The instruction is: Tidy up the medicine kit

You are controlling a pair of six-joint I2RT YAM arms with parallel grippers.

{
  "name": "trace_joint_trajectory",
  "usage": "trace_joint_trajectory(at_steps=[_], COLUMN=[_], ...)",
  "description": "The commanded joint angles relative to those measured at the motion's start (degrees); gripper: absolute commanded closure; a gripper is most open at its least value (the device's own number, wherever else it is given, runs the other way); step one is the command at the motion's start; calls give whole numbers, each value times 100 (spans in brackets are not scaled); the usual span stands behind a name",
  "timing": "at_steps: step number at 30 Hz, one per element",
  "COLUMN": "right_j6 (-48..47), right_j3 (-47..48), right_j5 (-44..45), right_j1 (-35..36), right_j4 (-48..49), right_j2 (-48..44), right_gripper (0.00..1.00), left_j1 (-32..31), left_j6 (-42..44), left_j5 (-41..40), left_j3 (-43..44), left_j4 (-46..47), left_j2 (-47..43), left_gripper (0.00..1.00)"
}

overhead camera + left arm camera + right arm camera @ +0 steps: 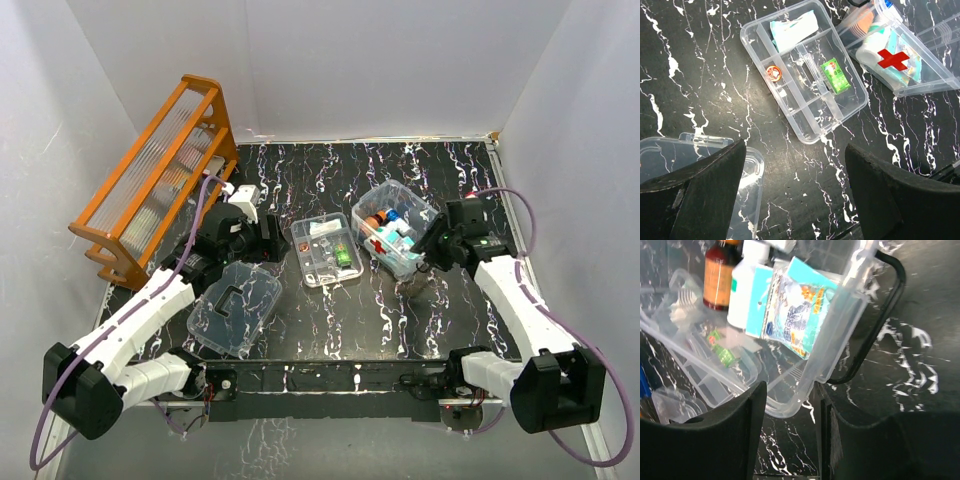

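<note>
Top view: the clear box (395,228) stood right of the compartmented tray (325,250), with the lid (235,305) lying apart at left. The right gripper (432,262) was at the box's near end.

Left wrist: the left gripper (795,160) hung wide and empty above the tray and lid.

Right wrist: only this view showed narrow fingers (740,435) straddling the box wall. Whether they pinched it was unclear.

The step was probably shifting the box, which called for a firm clamp first.

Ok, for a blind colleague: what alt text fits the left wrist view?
A clear divided tray lies on a black marbled table, holding a green packet, a white packet and a round orange item. A clear box with a red cross on its side sits upper right, a clear lid lower left; the open left gripper holds nothing.
</note>
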Motion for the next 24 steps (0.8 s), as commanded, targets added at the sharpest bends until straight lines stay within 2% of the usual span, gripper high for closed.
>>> trace_joint_trajectory(at_steps=[1,7,19,24], right_j6=[406,543,872,297], right_j3=[207,525,1325,1749], right_j5=[386,762,2554,2778], right_j1=[830,1517,3185,4138], right_j4=[668,954,-390,-148], right_j2=[137,574,717,1217], right_gripper=[60,60,54,53], left_j1=[21,22,20,24], left_j6=[-86,-156,-414,-557], left_j5=[-273,-568,-1595,-1949], left_j3=[80,164,306,302], left_j4=[-49,-213,-617,-720], left_j2=[12,80,-9,-117], left_gripper=[21,21,21,21])
